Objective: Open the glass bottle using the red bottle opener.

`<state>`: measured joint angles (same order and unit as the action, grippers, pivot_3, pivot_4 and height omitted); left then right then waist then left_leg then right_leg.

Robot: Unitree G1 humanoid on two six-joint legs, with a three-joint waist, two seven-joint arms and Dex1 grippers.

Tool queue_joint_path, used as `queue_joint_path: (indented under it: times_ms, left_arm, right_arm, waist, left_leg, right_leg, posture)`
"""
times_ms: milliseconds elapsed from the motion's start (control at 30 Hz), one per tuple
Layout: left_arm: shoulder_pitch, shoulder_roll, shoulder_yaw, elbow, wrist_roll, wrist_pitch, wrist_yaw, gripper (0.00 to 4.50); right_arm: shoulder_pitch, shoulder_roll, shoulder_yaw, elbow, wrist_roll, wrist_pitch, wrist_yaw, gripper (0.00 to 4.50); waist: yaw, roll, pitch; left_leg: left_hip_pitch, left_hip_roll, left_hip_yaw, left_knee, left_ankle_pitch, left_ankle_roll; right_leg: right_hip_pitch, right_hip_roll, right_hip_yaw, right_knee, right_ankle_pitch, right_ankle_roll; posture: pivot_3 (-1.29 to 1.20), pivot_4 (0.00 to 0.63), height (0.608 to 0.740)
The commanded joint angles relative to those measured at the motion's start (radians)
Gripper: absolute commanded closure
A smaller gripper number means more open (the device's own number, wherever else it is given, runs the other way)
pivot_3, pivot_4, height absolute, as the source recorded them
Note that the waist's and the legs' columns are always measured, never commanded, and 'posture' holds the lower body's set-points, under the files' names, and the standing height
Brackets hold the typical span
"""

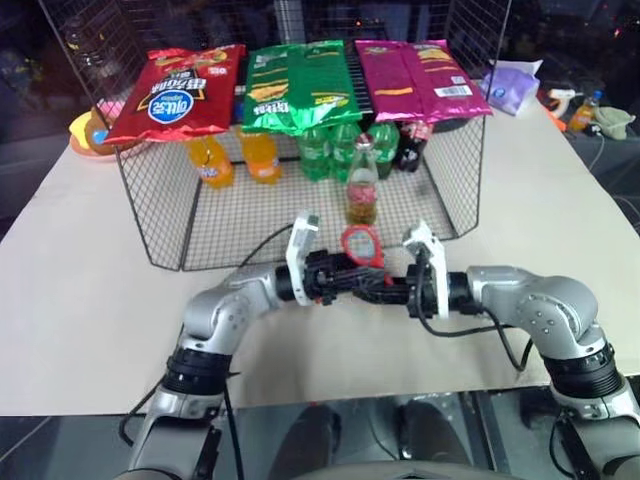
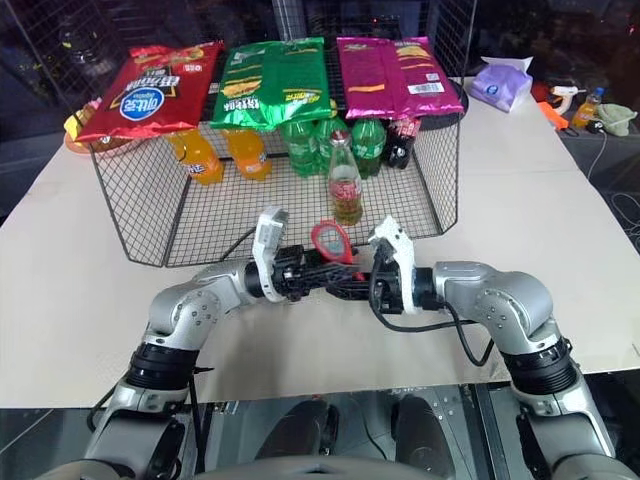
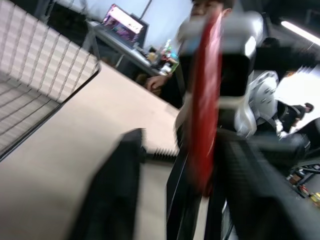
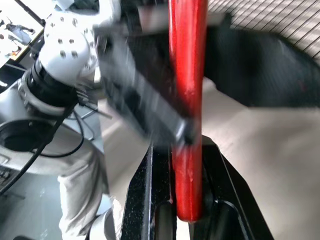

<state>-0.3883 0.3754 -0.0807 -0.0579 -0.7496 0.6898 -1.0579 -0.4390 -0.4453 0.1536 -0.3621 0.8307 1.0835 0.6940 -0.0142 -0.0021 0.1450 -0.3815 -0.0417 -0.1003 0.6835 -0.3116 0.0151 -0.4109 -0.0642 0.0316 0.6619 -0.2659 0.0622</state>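
Bottle opener (image 1: 362,246), flat glossy red with an oval ring head, pinched by the right gripper (image 4: 186,165); left gripper (image 3: 170,170) spread around it. Glass bottle (image 1: 361,186) stands just beyond.

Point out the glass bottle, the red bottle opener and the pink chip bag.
glass bottle (image 1: 362,190), left eye view, label band.
red bottle opener (image 1: 362,243), left eye view, ring head.
pink chip bag (image 1: 412,80), left eye view, front.

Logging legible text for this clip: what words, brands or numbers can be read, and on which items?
No text reads with certainty.
Red crisp bag on the wire basket: blue oval logo with white characters, too small to read.
Green crisp bag: yellow lettering, blurred.
Magenta crisp bag: white barcode patch, print unreadable.
Small clear glass bottle: pinkish-red label band, print unreadable.
Flat red bottle opener: no marking visible.
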Motion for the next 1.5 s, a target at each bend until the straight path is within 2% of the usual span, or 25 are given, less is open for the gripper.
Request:
queue_joint_path:
  times_ms: [33,167,300,400,567,733,933,1167,1300,1333,1367,1433,1467,1500]
  left_arm:
    - [-0.006,-0.011,0.020,0.000,-0.001,-0.015,0.010,0.30]
    - [-0.002,-0.022,0.057,0.000,0.001,-0.050,0.031,0.30]
    - [0.013,-0.024,0.084,-0.016,0.048,-0.131,0.062,0.30]
    - [0.001,-0.028,0.100,-0.007,0.136,-0.255,0.111,0.30]
    - [-0.068,-0.105,0.123,0.128,0.339,-0.588,0.263,0.30]
    - [-0.177,-0.183,0.086,0.364,0.496,-0.826,0.363,0.30]
    - [-0.329,-0.238,0.066,0.677,0.588,-1.025,0.392,0.30]
    - [-0.464,-0.272,0.092,0.917,0.617,-1.114,0.441,0.30]
    - [-0.501,-0.278,0.100,0.985,0.620,-1.153,0.456,0.30]
    - [-0.505,-0.279,0.101,0.994,0.618,-1.161,0.457,0.79]
    - [-0.508,-0.281,0.102,1.000,0.616,-1.162,0.453,0.85]
    - [-0.508,-0.283,0.099,1.003,0.616,-1.164,0.444,1.66]
    - [-0.507,-0.284,0.100,1.003,0.616,-1.164,0.441,1.85]
    - [-0.503,-0.285,0.100,1.002,0.615,-1.162,0.439,1.84]
  right_arm:
    - [-0.001,0.002,-0.032,-0.023,0.003,-0.026,-0.004,4.50]
    - [0.038,-0.020,-0.068,-0.021,-0.016,-0.045,-0.019,4.50]
    - [0.117,-0.053,-0.160,-0.019,-0.060,-0.138,-0.043,4.50]
    - [0.170,-0.062,-0.267,-0.040,-0.060,-0.175,-0.087,4.50]
    - [0.282,-0.062,-0.375,-0.083,-0.077,-0.259,-0.121,4.50]
    - [0.322,-0.047,-0.381,-0.101,-0.109,-0.319,-0.152,4.50]
    - [0.318,0.010,-0.376,-0.110,-0.132,-0.378,-0.214,4.50]
    - [0.346,0.022,-0.357,-0.116,-0.160,-0.416,-0.232,4.50]
    - [0.362,0.024,-0.339,-0.119,-0.179,-0.435,-0.231,4.50]
    - [0.365,0.025,-0.337,-0.120,-0.180,-0.436,-0.232,4.50]
    - [0.369,0.023,-0.334,-0.120,-0.181,-0.438,-0.231,4.50]
    - [0.373,0.020,-0.330,-0.119,-0.187,-0.443,-0.227,4.50]
    - [0.374,0.019,-0.327,-0.117,-0.189,-0.445,-0.226,4.50]
    - [0.373,0.020,-0.325,-0.115,-0.191,-0.447,-0.226,4.50]
  waist:
    - [0.000,0.000,0.000]
    - [0.000,0.000,0.000]
    - [0.003,0.000,0.000]
    - [0.004,0.000,0.000]
    - [0.013,0.000,0.000]
    - [0.013,0.000,0.000]
    - [0.008,-0.001,0.000]
    - [0.002,-0.001,0.000]
    - [0.000,-0.001,0.000]
    - [0.000,-0.001,0.000]
    - [0.000,-0.001,0.000]
    - [0.000,-0.001,0.000]
    - [0.000,-0.001,0.000]
    - [0.000,-0.001,0.000]
  left_leg:
    - [-0.001,0.000,0.000,0.000,0.000,0.000]
    - [-0.002,-0.001,0.000,0.000,0.000,0.000]
    - [-0.002,-0.001,-0.001,0.000,0.000,0.000]
    - [-0.002,-0.002,-0.001,0.000,0.000,0.000]
    - [-0.002,-0.002,-0.001,0.000,0.000,0.000]
    - [-0.002,-0.004,0.000,0.001,0.000,0.000]
    - [-0.002,-0.006,0.000,0.001,0.000,0.000]
    - [-0.002,-0.007,0.000,0.001,0.000,0.001]
    - [-0.002,-0.007,0.000,0.001,0.000,0.001]
    - [-0.002,-0.007,0.000,0.001,0.000,0.001]
    - [-0.002,-0.007,0.000,0.001,0.000,0.001]
    - [-0.002,-0.007,0.000,0.001,0.000,0.001]
    - [-0.002,-0.007,0.000,0.002,0.000,0.001]
    - [-0.002,-0.007,0.000,0.002,0.000,0.001]
  right_leg:
    - [-0.001,0.000,0.000,0.000,0.000,0.000]
    - [-0.001,-0.001,0.000,0.000,0.000,0.000]
    - [-0.001,-0.002,-0.001,-0.001,0.000,0.000]
    - [-0.001,-0.002,-0.001,-0.001,0.000,0.000]
    - [-0.001,-0.002,-0.001,0.000,0.000,0.000]
    - [-0.001,-0.002,0.000,0.000,0.000,0.000]
    - [-0.001,-0.001,0.000,0.001,0.000,0.000]
    - [-0.001,-0.001,-0.001,0.001,0.000,0.001]
    - [-0.001,-0.001,-0.001,0.001,0.000,0.001]
    - [-0.001,-0.001,-0.001,0.001,0.000,0.001]
    - [-0.001,-0.001,-0.001,0.001,0.000,0.001]
    - [-0.001,-0.001,-0.001,0.001,0.000,0.001]
    - [-0.001,-0.001,-0.001,0.002,0.000,0.001]
    - [-0.001,-0.001,-0.001,0.002,0.000,0.001]
  posture:
    - [0.00,0.150,0.740]
    - [0.00,0.150,0.740]
    - [0.00,0.150,0.740]
    - [0.00,0.150,0.740]
    - [0.00,0.150,0.740]
    - [0.00,0.150,0.740]
    - [0.00,0.150,0.740]
    - [0.00,0.150,0.740]
    - [0.00,0.150,0.740]
    - [0.00,0.150,0.740]
    - [0.00,0.150,0.740]
    - [0.00,0.150,0.740]
    - [0.00,0.150,0.740]
    - [0.00,0.150,0.740]
